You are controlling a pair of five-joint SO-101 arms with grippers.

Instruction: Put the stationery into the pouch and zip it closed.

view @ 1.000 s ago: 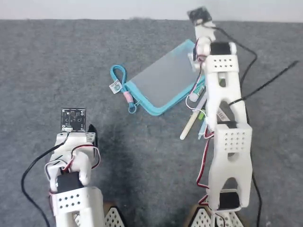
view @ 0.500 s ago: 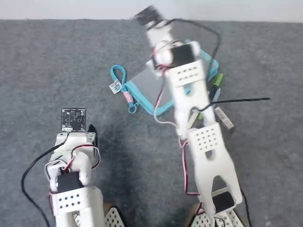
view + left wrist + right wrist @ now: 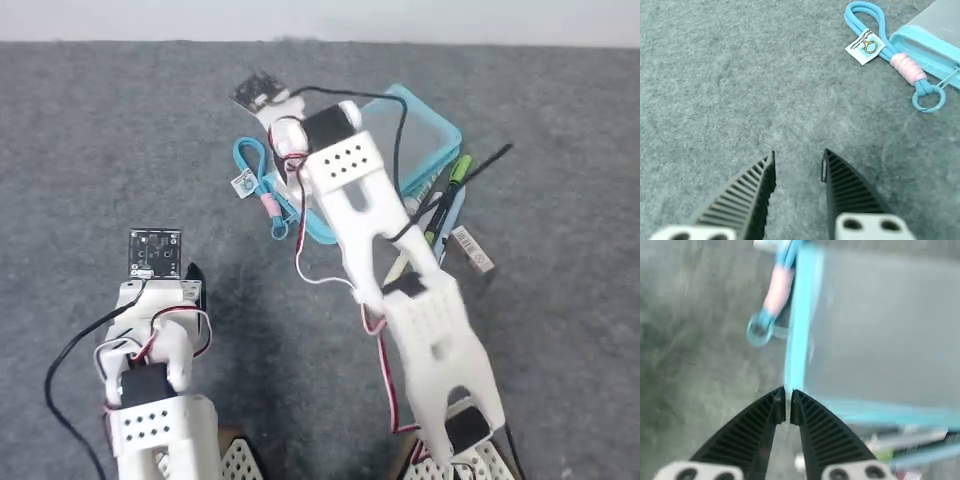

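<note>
The translucent pouch (image 3: 425, 125) with a blue border lies at the back of the grey mat. Its blue strap (image 3: 250, 158) and ring (image 3: 279, 230) trail off the left end. My right arm (image 3: 345, 170) stretches over the pouch to that end. In the right wrist view my right gripper (image 3: 788, 399) is shut, tips above the pouch's blue edge (image 3: 799, 315), close to the ring (image 3: 758, 332); it does not pinch the edge. Several pens (image 3: 452, 190) lie by the pouch's right side. My left gripper (image 3: 799, 154) hangs open over bare mat, short of the strap (image 3: 875, 17).
A small white printed piece (image 3: 470, 248) lies on the mat right of the pens. A white tag (image 3: 865, 46) and a pink bead (image 3: 907, 65) sit on the strap. The mat ends at a pale strip along the back (image 3: 120, 20).
My right arm has swung left, from the pouch's right end across it to the strap end, uncovering the pens. The left arm has not moved.
</note>
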